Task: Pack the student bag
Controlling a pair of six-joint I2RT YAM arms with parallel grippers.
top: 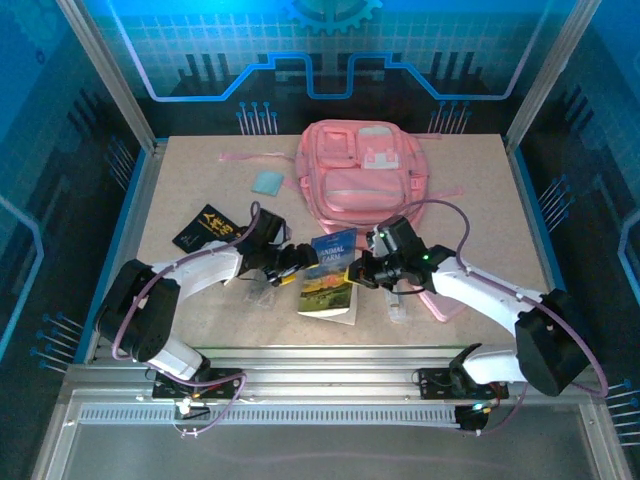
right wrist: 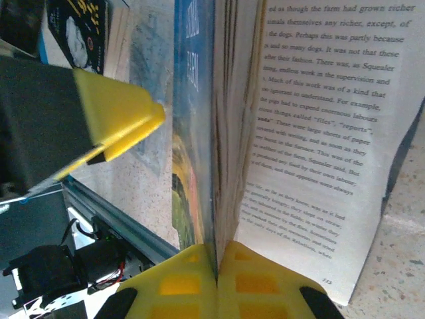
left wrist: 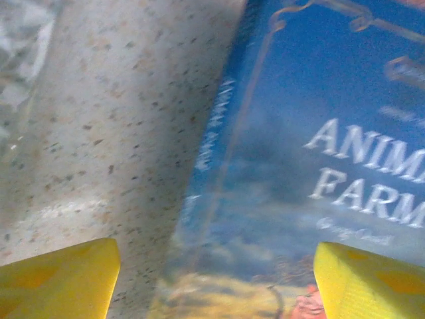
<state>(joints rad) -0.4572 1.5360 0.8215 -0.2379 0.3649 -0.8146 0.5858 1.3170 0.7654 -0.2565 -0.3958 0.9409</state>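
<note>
The student bag, a big pink backpack, lies flat at the back centre of the table. In front of it a paperback titled Animal Farm is tipped up between my two grippers. My right gripper is shut on the book's cover and a few leaves, and the rest of the pages fall open to the right. My left gripper stands open at the book's left edge, its yellow fingers wide apart over the blue cover and holding nothing.
A black book lies at the left, and a small teal card and a pink strap lie further back. A flat pink pencil case sits under the right arm. Clear plastic pieces lie near the front edge.
</note>
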